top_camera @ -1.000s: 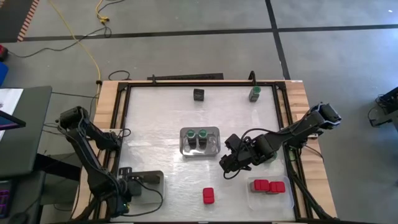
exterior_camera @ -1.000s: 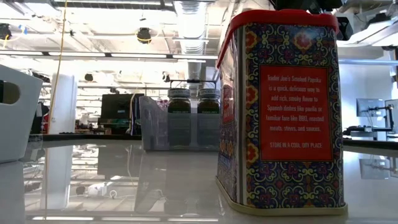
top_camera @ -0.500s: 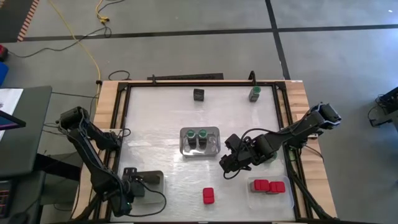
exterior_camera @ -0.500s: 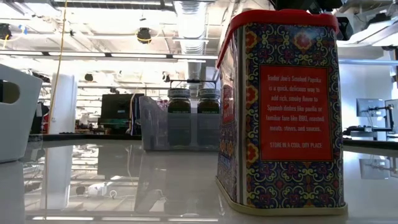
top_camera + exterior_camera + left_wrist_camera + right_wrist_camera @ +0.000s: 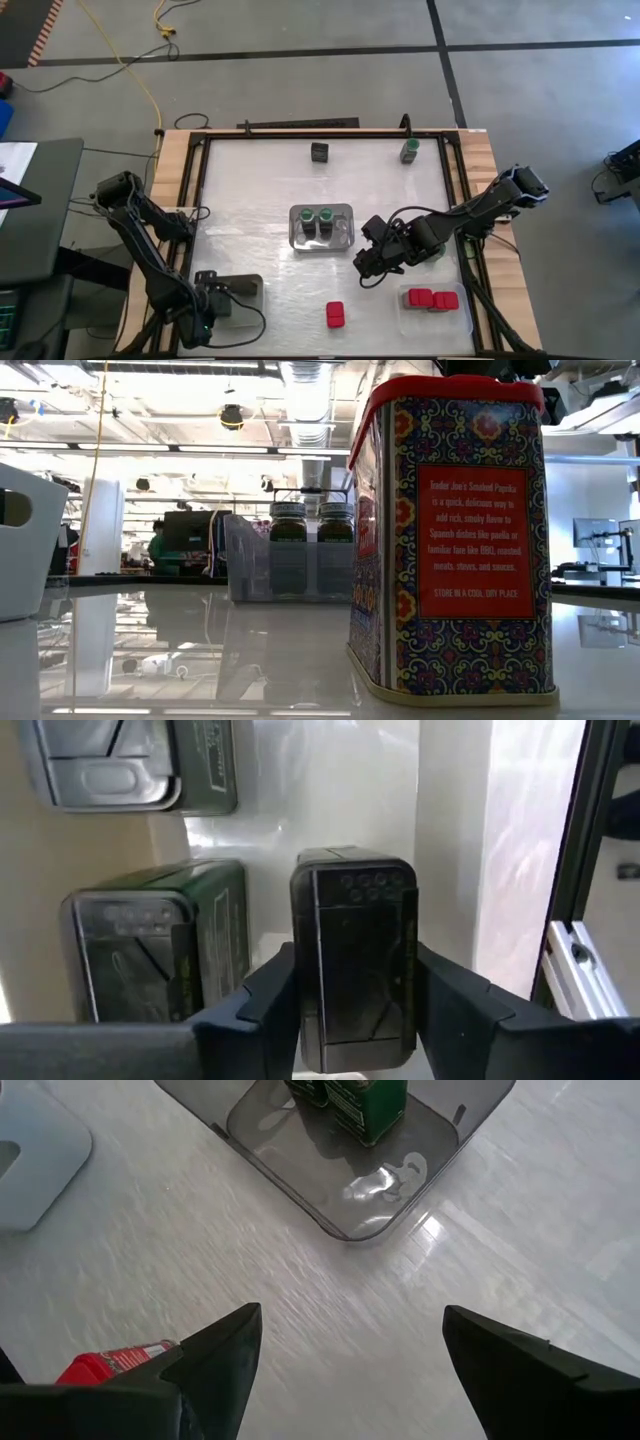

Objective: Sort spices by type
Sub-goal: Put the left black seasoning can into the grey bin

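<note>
My left gripper point(image 5: 208, 300) is at the near left corner, down in a grey tray point(image 5: 246, 290), shut on a dark rectangular spice tin point(image 5: 355, 960). Two more dark tins point(image 5: 150, 945) lie beside it in that tray. My right gripper point(image 5: 364, 266) hovers open over bare table, between a clear tray point(image 5: 345, 214) holding two green-lidded jars point(image 5: 317, 216) and a lone red-topped tin point(image 5: 335, 315). That tin stands upright on its base, close up in the low view point(image 5: 450, 540). Two red-topped tins point(image 5: 431, 298) sit in a tray at near right. My left gripper pinches the dark tin between its two fingers point(image 5: 270, 1005), one on each broad side point(image 5: 302, 970), with the fingers lying along its length. The end with the small shaker holes point(image 5: 365, 885) points toward the wrist. Whether the tin rests on the tray floor, I cannot tell.
A dark tin point(image 5: 320, 152) and a green-lidded jar point(image 5: 409, 150) stand near the table's far edge. A raised black frame point(image 5: 300, 130) borders the table. Open tabletop lies between the clear tray and the far edge. A person shows far off in the room point(image 5: 158, 545).
</note>
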{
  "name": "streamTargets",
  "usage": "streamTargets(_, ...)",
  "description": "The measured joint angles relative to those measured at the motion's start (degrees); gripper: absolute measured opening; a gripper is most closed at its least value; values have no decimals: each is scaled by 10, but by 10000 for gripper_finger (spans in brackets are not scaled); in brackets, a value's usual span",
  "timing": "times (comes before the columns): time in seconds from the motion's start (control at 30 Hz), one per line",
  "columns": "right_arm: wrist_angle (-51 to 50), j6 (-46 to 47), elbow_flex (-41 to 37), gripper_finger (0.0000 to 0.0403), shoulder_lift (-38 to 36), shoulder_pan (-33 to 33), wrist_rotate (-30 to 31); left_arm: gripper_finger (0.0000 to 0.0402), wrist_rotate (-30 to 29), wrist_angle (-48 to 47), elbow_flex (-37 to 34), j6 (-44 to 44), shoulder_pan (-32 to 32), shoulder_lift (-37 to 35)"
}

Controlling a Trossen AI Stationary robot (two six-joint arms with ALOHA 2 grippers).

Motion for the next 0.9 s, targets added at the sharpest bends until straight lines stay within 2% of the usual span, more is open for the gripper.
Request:
streamTargets(0.43,0,-2,0,338,0,0,0,166,2,-8,0,-42,0,0)
streamTargets(0.9,0,-2,0,338,0,0,0,167,1,-8,0,-43,0,0)
